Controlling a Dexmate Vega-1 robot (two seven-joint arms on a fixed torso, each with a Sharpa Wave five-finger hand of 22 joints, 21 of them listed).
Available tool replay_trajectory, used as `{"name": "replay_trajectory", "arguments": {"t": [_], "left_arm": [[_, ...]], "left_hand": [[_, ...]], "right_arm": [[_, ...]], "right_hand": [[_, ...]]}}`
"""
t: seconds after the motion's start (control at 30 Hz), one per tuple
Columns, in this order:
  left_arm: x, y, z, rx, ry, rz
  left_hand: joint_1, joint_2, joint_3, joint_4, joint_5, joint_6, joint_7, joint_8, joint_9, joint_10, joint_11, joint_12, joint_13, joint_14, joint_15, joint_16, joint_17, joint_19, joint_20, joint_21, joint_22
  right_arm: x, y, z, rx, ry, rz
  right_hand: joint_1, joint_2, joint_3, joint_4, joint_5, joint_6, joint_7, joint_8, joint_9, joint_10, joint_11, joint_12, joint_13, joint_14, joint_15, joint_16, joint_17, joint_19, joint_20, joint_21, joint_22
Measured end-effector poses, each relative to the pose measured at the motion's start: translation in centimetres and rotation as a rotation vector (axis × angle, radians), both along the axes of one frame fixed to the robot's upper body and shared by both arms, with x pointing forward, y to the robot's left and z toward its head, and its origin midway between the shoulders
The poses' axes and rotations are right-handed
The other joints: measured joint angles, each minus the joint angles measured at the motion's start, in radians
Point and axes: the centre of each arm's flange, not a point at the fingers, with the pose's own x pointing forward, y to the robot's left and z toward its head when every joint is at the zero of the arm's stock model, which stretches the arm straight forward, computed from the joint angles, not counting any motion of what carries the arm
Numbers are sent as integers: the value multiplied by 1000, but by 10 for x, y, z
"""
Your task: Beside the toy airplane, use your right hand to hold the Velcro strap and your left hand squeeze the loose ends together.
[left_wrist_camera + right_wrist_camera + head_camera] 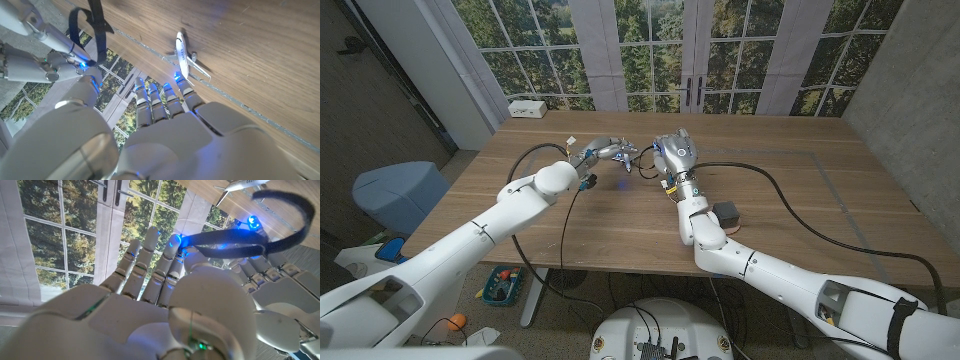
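Dark navy Velcro strap [260, 225] hangs in the air above the wooden table [800, 190], curved into a loop, near mid-table. Right hand [675, 152] is raised w/ fingers [172, 247] pinching one end of the strap; right wrist view shows the band running out from its fingertips. Left hand [603, 152] is just beside it, fingers [150, 97] stretched out twd the strap's loose ends; can't tell from these views whether it is actually touching or pinching them. In the left wrist view the strap [92, 30] dangles by the right hand's fingers. White toy airplane [186, 55] sits on the table near both hands. Small dark box [726, 212] lies by the right forearm.
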Motion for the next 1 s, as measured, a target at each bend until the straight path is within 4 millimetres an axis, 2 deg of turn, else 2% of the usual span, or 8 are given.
{"name": "replay_trajectory", "arguments": {"t": [0.13,0.4,0.7,0.8,1.0], "left_arm": [[0,-2,0,9,-2,5],[1,-6,-1,25,-11,19],[0,-12,-2,39,-20,29],[-1,-13,-2,42,-23,31],[-2,-16,-2,46,-27,36]], "left_hand": [[13,-5,-4,4,0,4,-4,0,-2,12,-7,0,0,7,-7,0,0,11,0,0,0],[40,-16,-11,5,0,18,7,0,0,32,-11,0,0,22,-12,0,0,23,-2,0,0],[71,-13,-14,9,0,29,7,0,0,58,-18,4,0,34,-23,0,0,32,-4,-3,5],[80,-13,-15,9,0,34,6,0,0,70,-23,4,0,39,-28,0,0,34,-1,-3,5],[122,20,-15,10,0,53,14,-2,0,110,-31,8,0,54,-27,0,0,43,4,-7,5]], "right_arm": [[0,3,0,-7,-5,4],[-1,9,1,-21,-16,7],[-3,12,2,-33,-35,1],[-4,13,3,-36,-40,1],[-7,14,4,-39,-56,5]], "right_hand": [[0,0,1,-1,0,0,0,0,0,10,-2,-1,0,0,0,0,8,0,0,1,0],[0,0,4,-4,0,4,-4,-5,0,11,0,-4,-3,8,-3,-8,20,-4,-4,8,0],[0,0,4,-4,0,4,-4,-10,1,11,0,-4,0,9,-2,-16,28,-11,-4,12,0],[0,0,4,-4,-3,4,-4,-10,21,11,0,-4,0,9,-2,-16,33,-11,-4,12,0],[0,0,4,-4,-3,4,-4,-7,21,13,-2,-8,0,9,-2,-16,37,-17,2,12,0]]}}
